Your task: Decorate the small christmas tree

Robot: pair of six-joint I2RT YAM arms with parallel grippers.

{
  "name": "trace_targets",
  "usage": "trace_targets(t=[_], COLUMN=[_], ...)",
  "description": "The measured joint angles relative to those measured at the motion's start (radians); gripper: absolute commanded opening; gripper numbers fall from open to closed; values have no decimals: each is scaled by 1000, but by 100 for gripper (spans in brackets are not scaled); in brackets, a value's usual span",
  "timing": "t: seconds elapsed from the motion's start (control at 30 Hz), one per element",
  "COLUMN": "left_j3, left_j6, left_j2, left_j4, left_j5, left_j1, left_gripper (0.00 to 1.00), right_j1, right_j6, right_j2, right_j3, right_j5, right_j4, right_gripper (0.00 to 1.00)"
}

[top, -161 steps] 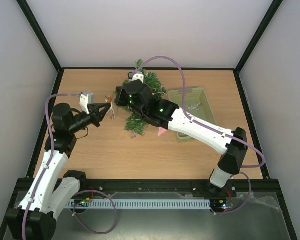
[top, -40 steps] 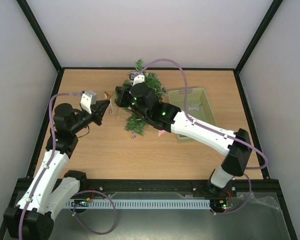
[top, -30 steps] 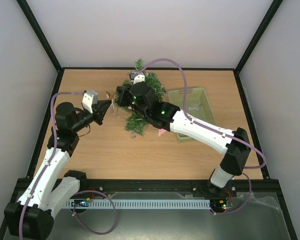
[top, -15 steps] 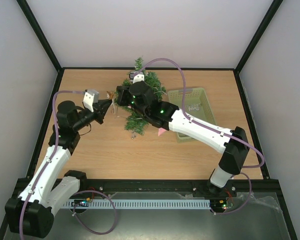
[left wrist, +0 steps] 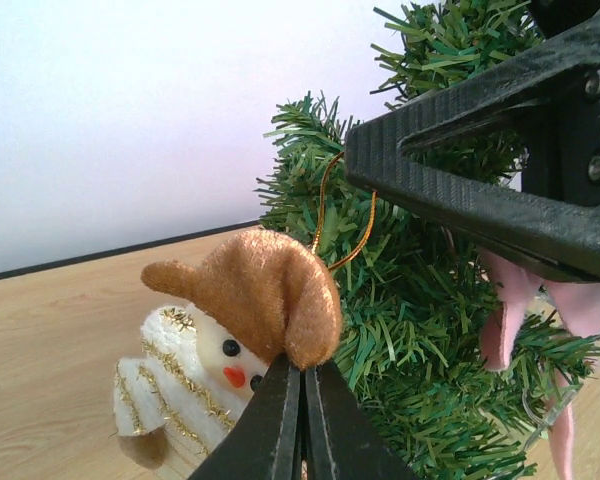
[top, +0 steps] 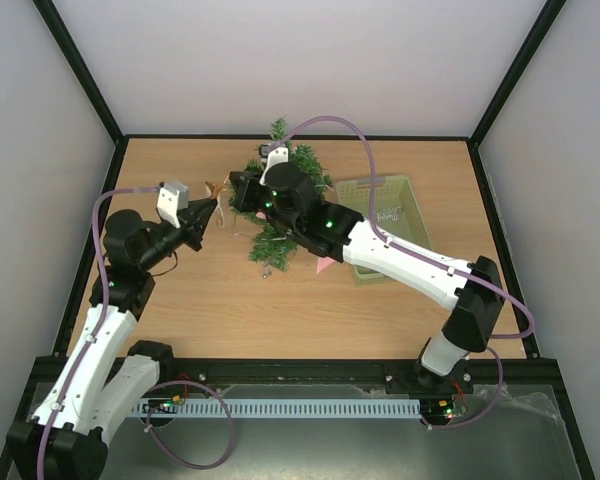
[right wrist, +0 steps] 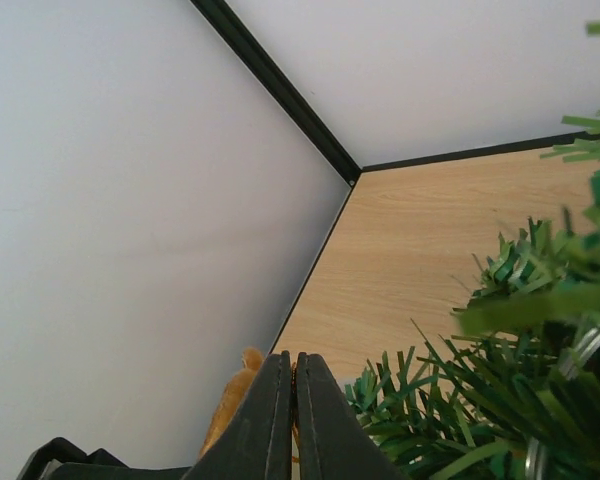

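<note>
As left pincer [left wrist: 302, 378] pinches ornament [left wrist: 242, 312], tree [left wrist: 420, 320] behind

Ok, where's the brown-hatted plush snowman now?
The plush snowman is left of centre in the top view, hat pinched in the left gripper's jaws, beside the small christmas tree.

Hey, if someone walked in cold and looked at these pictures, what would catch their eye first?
A plush snowman ornament in a brown hat, pinched by the left claw just left of the small christmas tree at the far middle of the table. The right claw meets it there, shut on its gold loop. A pale green basket sits right of the tree.
</note>
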Motion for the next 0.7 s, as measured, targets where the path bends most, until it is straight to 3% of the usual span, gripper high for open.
trace_targets(t=[0.7], left_j3=[19], left_j6=[-11], left_j2=[103], left_j4=[-21], left_j5=[55], left_j1=[0], left_gripper=[3], right_j1=[0], right_j6=[0], right_j2=[-1], right_j3=[-2], right_j5=[26], right_j4=[-13], right_gripper=[2])
